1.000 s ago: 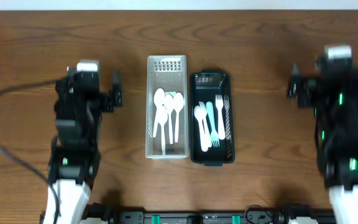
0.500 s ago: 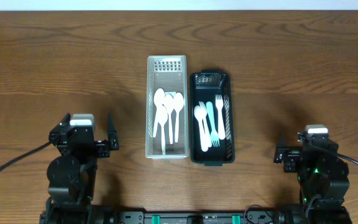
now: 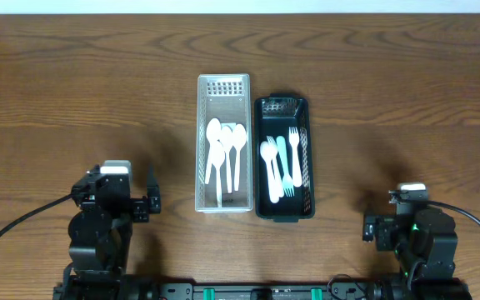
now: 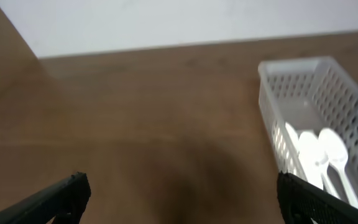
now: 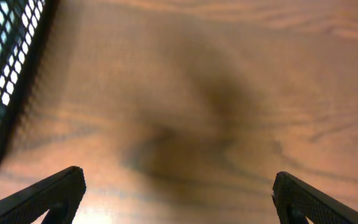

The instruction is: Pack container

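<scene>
Left fingers [image 4: 64,194]: spread wide, holding nothing, only bare tabletop [image 3: 73,92] between the tips. Right fingers [image 5: 55,193]: same, spread wide and holding nothing, with wood grain and their own shadow between the tips.

Both sets hover above the near part of the tabletop, well apart from the load.

White basket [image 3: 223,143]: ahead of the left fingers and off to their right side. In the left wrist view it sits just beyond the right-hand tip, not between the tips. White spoons [image 3: 223,150] lie inside it, bowls toward the far end and handles toward the fingers.

Black basket [image 3: 284,157]: ahead of the right fingers and off to their left side. The right wrist view catches only its mesh corner, outside the left-hand tip and well forward of it. Forks [image 3: 282,162] lie inside, mostly white and one pale blue, the blue one's tines toward the near end.

The two baskets stand side by side between the two sets of fingers, long edges together; can't tell if they actually touch. White is the one nearer the left fingers, black the one nearer the right. Neither set of fingers touches either basket.
</scene>
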You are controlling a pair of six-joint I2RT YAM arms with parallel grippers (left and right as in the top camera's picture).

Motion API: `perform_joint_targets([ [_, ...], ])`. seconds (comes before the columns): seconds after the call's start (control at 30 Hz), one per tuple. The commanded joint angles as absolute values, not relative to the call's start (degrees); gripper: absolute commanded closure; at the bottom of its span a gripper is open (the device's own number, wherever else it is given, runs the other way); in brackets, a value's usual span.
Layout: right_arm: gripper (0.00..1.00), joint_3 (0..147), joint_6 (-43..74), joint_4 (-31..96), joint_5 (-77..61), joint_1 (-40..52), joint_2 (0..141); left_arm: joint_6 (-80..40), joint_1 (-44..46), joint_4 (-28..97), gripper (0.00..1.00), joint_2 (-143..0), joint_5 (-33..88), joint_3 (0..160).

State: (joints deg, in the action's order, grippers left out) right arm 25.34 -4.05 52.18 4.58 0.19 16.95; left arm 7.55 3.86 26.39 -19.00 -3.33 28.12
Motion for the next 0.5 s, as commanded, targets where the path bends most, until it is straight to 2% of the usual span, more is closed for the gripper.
perform_joint_targets([
  [0.0,0.01,25.2,-3.4,53.9,4.5,0.8,16.5,7.9,3.9,28.8,0.02,-19.0,-3.8,28.0],
  [0.47,0.01,25.2,-3.4,56.4,4.5,0.8,12.8,7.9,3.9,43.7,0.02,-19.0,-3.8,28.0],
])
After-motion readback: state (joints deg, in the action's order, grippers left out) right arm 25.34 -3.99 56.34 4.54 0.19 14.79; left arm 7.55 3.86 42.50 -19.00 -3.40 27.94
